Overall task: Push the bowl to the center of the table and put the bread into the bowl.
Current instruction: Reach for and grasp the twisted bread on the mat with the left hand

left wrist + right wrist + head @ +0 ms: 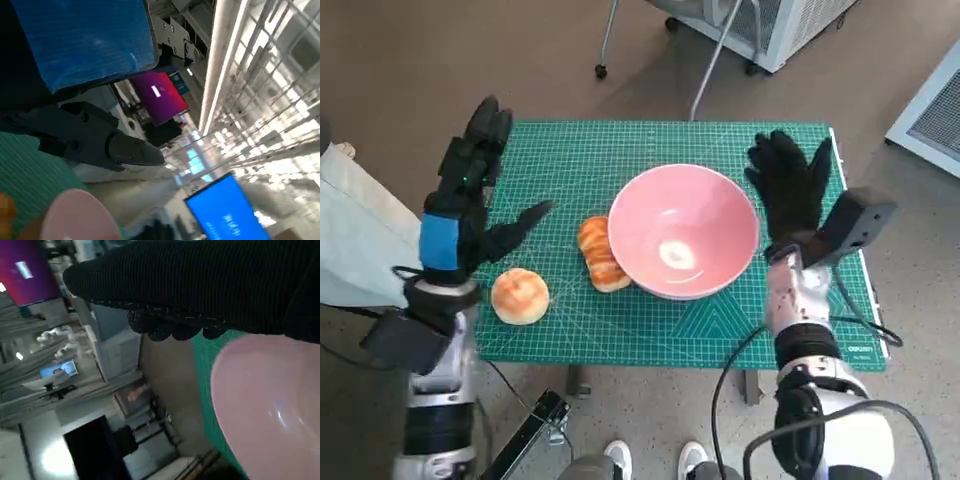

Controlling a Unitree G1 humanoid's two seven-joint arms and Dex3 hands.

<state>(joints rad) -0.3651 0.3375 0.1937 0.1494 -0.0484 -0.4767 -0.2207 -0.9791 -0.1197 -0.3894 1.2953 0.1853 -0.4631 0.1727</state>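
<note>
Both hands' fingers spread wide, empty: right hand [790,190] beside bowl [684,232], left hand [470,195] apart.

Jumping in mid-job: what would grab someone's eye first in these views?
The big pink bowl near the middle of the green mat, empty, with a long bread roll against its left rim. A round bun lies near the mat's front left corner. Both hands are raised and hold nothing: the left hand left of the breads, the right hand just right of the bowl.
</note>
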